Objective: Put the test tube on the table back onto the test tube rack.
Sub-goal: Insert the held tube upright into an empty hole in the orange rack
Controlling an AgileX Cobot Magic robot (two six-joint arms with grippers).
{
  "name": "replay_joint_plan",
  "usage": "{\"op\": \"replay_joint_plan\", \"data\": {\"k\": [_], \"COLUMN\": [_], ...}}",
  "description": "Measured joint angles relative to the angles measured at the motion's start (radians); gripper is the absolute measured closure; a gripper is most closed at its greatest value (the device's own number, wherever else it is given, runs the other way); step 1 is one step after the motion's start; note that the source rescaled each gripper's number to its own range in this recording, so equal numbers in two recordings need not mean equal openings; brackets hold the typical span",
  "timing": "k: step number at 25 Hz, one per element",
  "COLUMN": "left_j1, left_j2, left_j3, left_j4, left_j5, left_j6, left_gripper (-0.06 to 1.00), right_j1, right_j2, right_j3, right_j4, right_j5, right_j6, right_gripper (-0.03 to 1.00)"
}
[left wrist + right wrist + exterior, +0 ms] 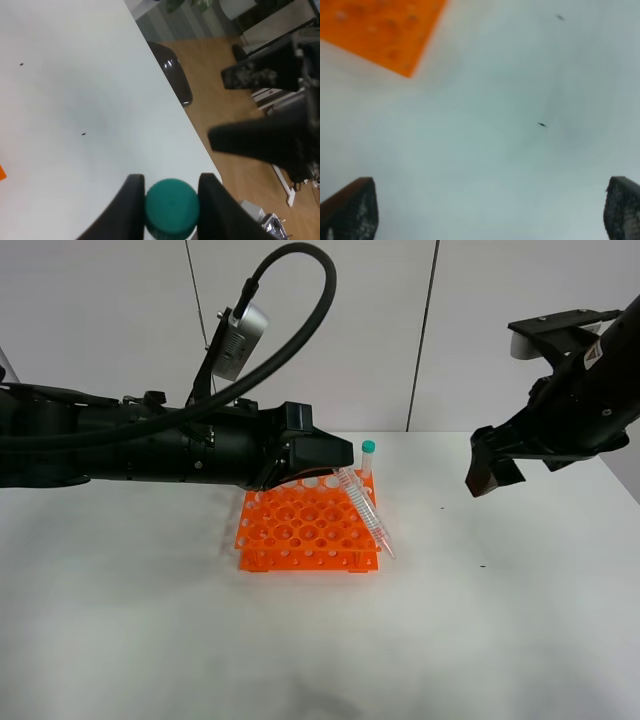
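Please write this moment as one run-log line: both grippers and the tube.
left gripper: shut on cap of test tube | tube tilted, tip beside front right corner of test tube rack | right gripper: open, empty, above table

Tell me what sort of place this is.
Probably an indoor robot test bench staged as a lab. The left arm and right arm reach over a white table. An orange rack holding a teal-capped tube stands on it, and wood floor shows past the table edge.
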Motion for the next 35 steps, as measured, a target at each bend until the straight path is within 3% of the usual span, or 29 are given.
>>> {"op": "replay_joint_plan", "data": {"k": [4, 6, 9, 15, 20, 28, 32, 35], "left_j1": [0.000, 0.000, 0.000, 0.000, 0.000, 0.000, 0.000, 0.000], "left_j2": [0.000, 0.000, 0.000, 0.000, 0.000, 0.000, 0.000, 0.000], "left_j3": [0.000, 0.000, 0.000, 0.000, 0.000, 0.000, 0.000, 0.000], "left_j4": [0.000, 0.000, 0.000, 0.000, 0.000, 0.000, 0.000, 0.000], "left_j5": [0.000, 0.000, 0.000, 0.000, 0.002, 0.005, 0.007, 0.008], "left_j6": [0.000, 0.000, 0.000, 0.000, 0.000, 0.000, 0.000, 0.000], "left_gripper": [0.94, 0.94, 0.94, 0.94, 0.94, 0.94, 0.94, 0.94], "right_j1": [-0.134, -0.223, -0.286, -0.295, -0.295, -0.295, -0.295, -0.295], "right_j2": [0.042, 0.049, 0.049, 0.049, 0.001, -0.337, -0.610, -0.805], "right_j3": [-0.001, -0.001, -0.002, -0.002, 0.047, 0.378, 0.597, 0.672], "right_j4": [-0.004, -0.002, 0.008, 0.043, 0.054, 0.054, 0.054, 0.054], "right_j5": [0.002, 0.030, 0.090, 0.189, 0.193, 0.193, 0.084, 0.041], "right_j6": [-0.015, -0.043, -0.065, -0.077, -0.078, -0.081, -0.081, -0.080], "right_gripper": [-0.03, -0.03, -0.03, -0.03, -0.03, -0.03, -0.03, -0.03]}}
